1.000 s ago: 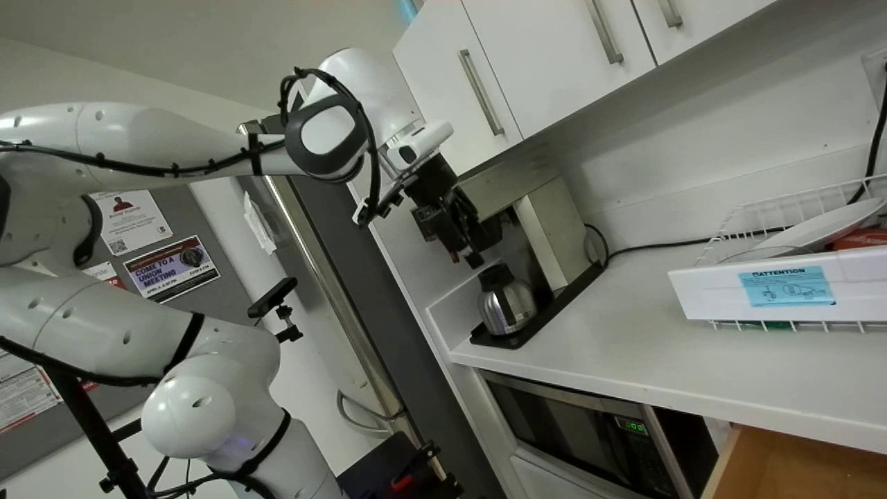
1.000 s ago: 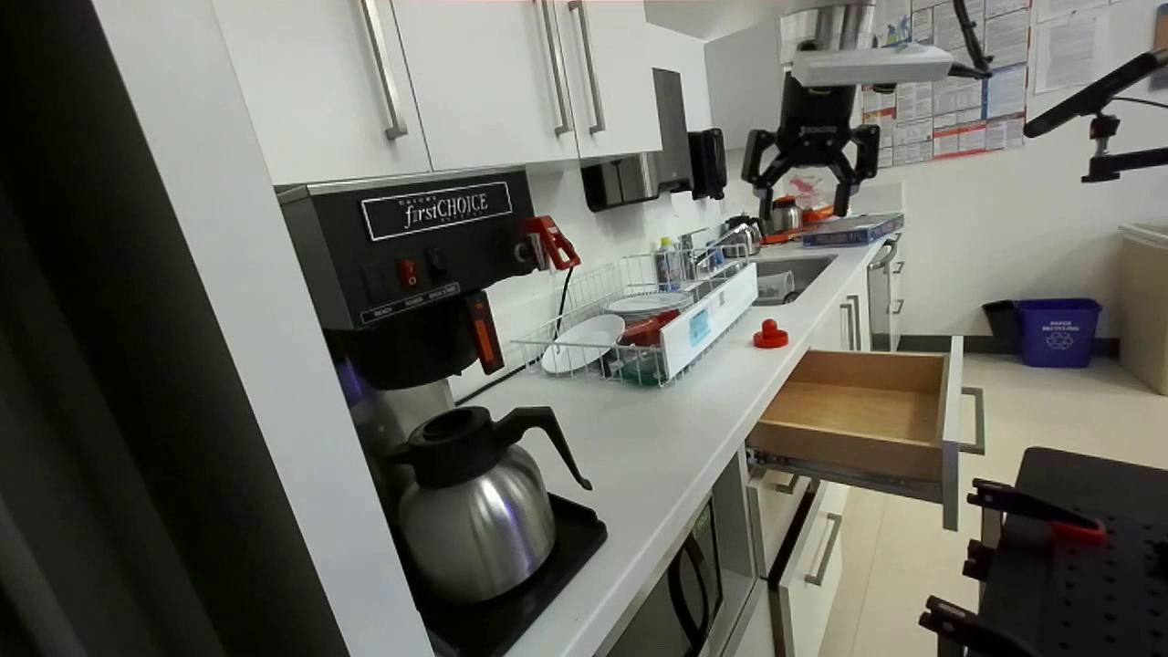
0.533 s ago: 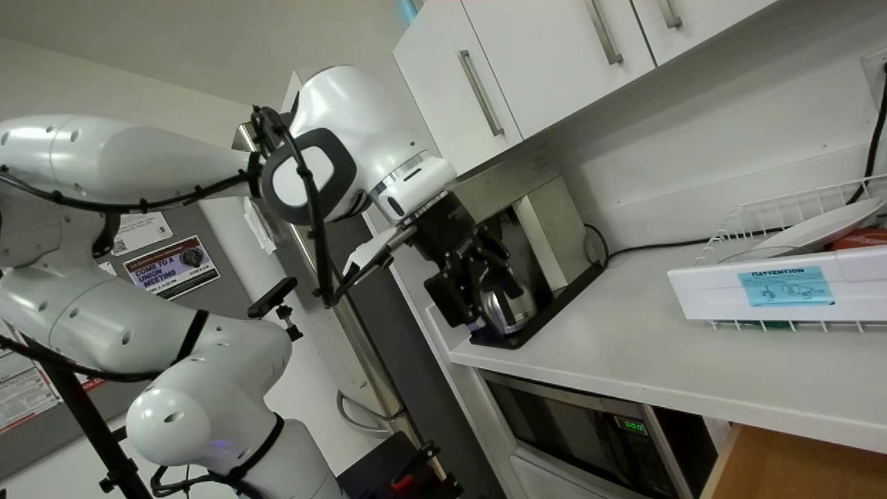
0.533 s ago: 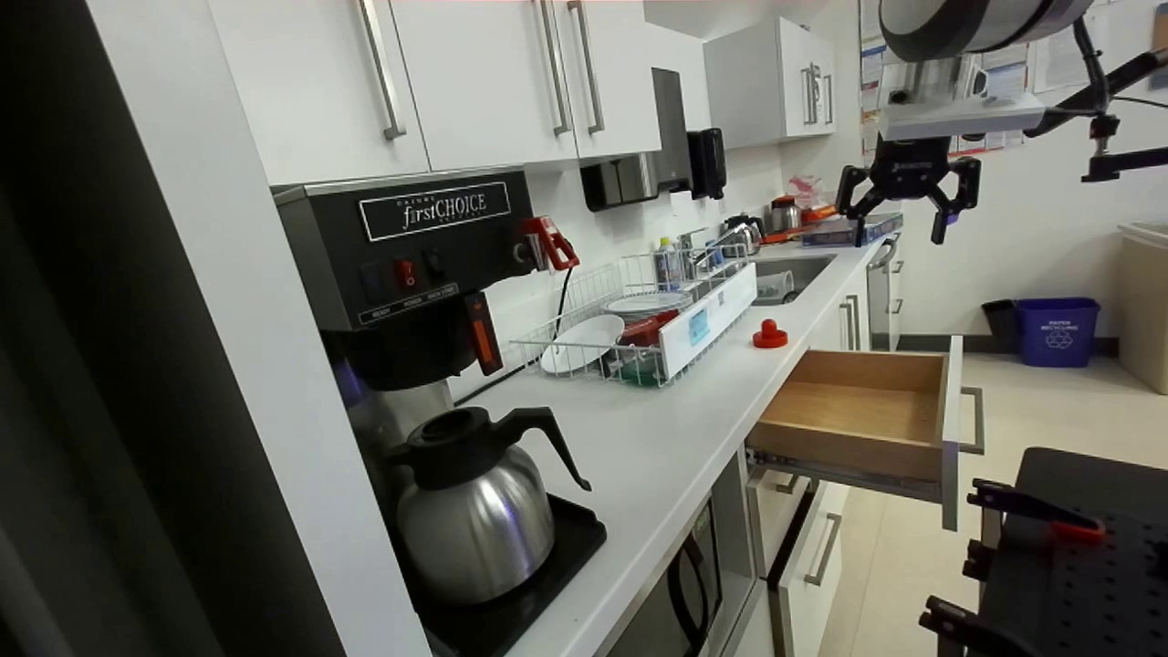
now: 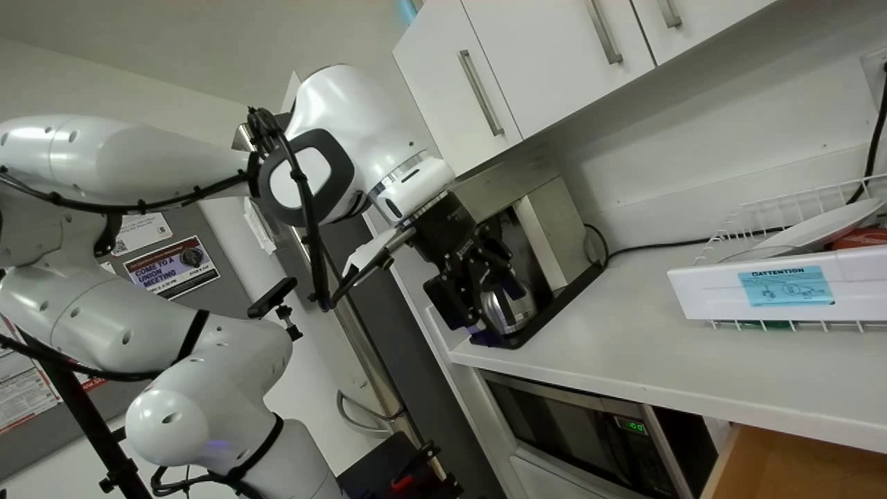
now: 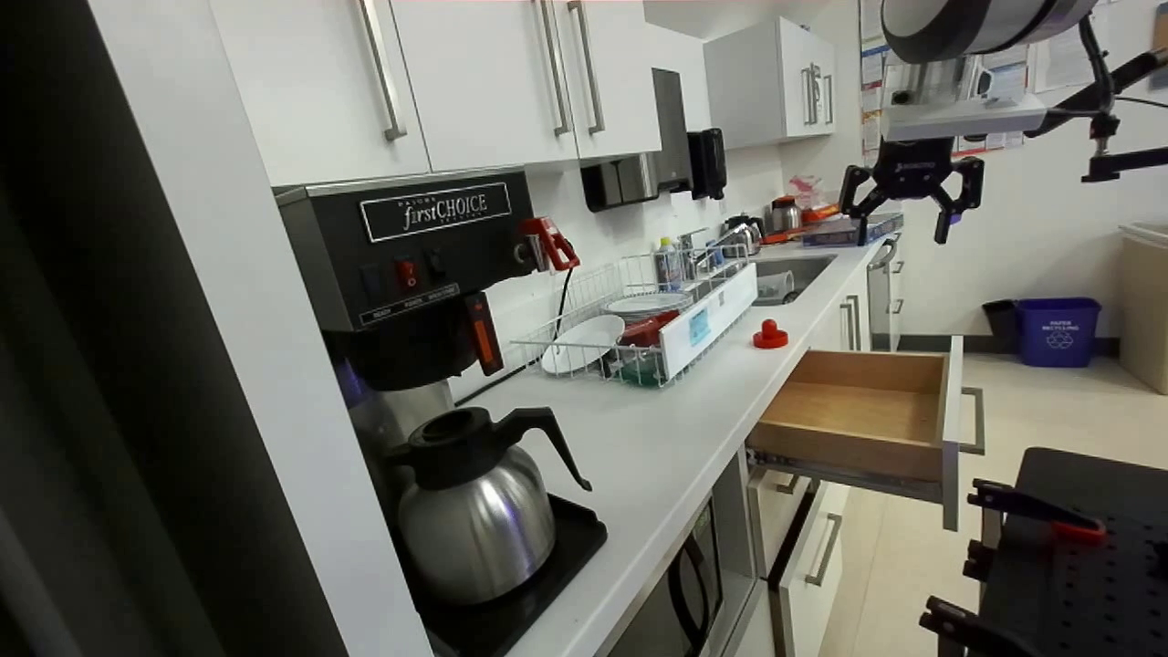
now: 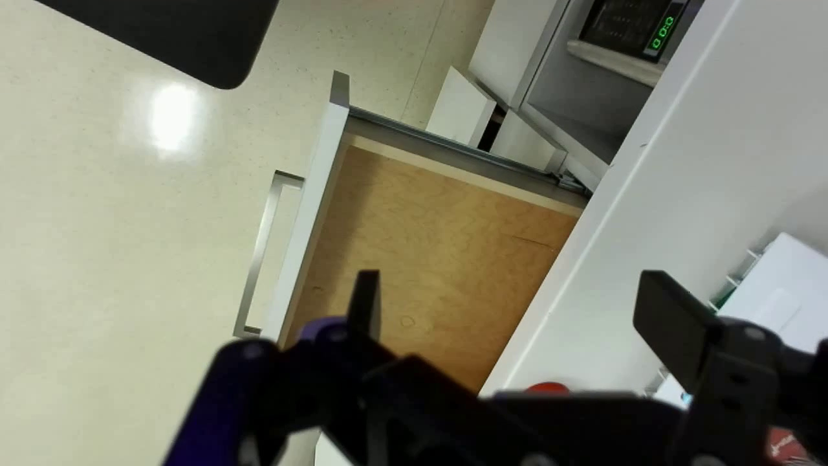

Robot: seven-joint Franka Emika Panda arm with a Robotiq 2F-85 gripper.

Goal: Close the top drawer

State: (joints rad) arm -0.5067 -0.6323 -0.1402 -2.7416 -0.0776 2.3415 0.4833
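Observation:
The top drawer (image 6: pixel 858 411) is pulled out from under the counter, with a bare wooden bottom and a white front. It also shows in the wrist view (image 7: pixel 440 246), and only a corner of it shows in an exterior view (image 5: pixel 797 464). Its metal handle (image 6: pixel 975 420) is on the outer face and also shows in the wrist view (image 7: pixel 262 252). My gripper (image 6: pixel 902 233) is open and empty, pointing down, above the counter and drawer and touching neither. In the wrist view the gripper (image 7: pixel 511 291) has one finger over the drawer and one over the counter.
The white counter (image 6: pixel 639 438) holds a dish rack (image 6: pixel 707 319), a red knob-shaped object (image 6: pixel 770 336) and a steel coffee pot (image 6: pixel 479 525). A lower drawer (image 6: pixel 812 566) stands partly out. A black perforated table (image 6: pixel 1086 584) stands in front of the drawer.
My open gripper has come lower and moved outward from the counter, mostly in the first half second; it has barely moved since. The drawer has not moved.

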